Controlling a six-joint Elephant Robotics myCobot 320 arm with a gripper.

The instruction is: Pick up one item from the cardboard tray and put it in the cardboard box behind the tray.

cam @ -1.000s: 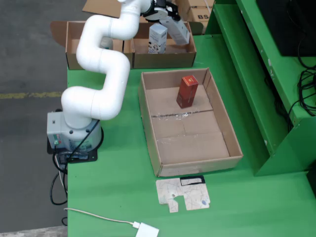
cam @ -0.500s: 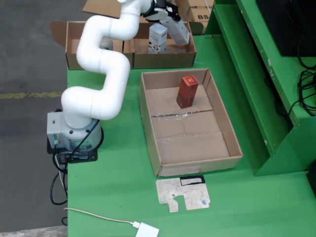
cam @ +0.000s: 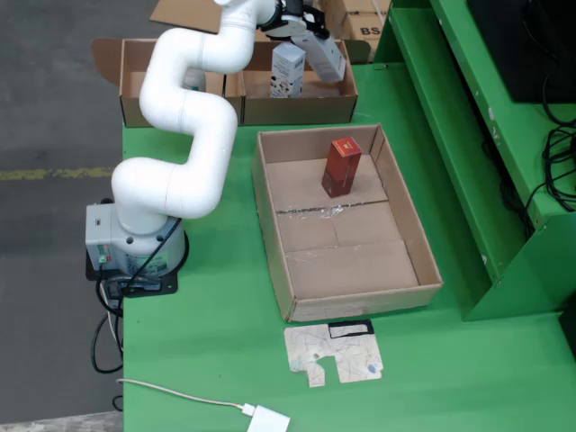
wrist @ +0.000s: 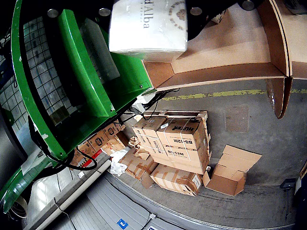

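One white rectangular carton with dark lettering [cam: 288, 69] is held tilted by the claw [cam: 301, 49] over the open brown cardboard box [cam: 297, 106], which stands behind the shallow cardboard tray [cam: 423, 252] on the green worktop [cam: 207, 342]. In the wrist view the carton [wrist: 147, 26] is seen pinched between the claw's two sides. The placing step appears to be in hand; lowering into the box and release seem called for next. The carton's long axis is slanted. A red upright carton [cam: 342, 166] remains in the tray, nearer the box.
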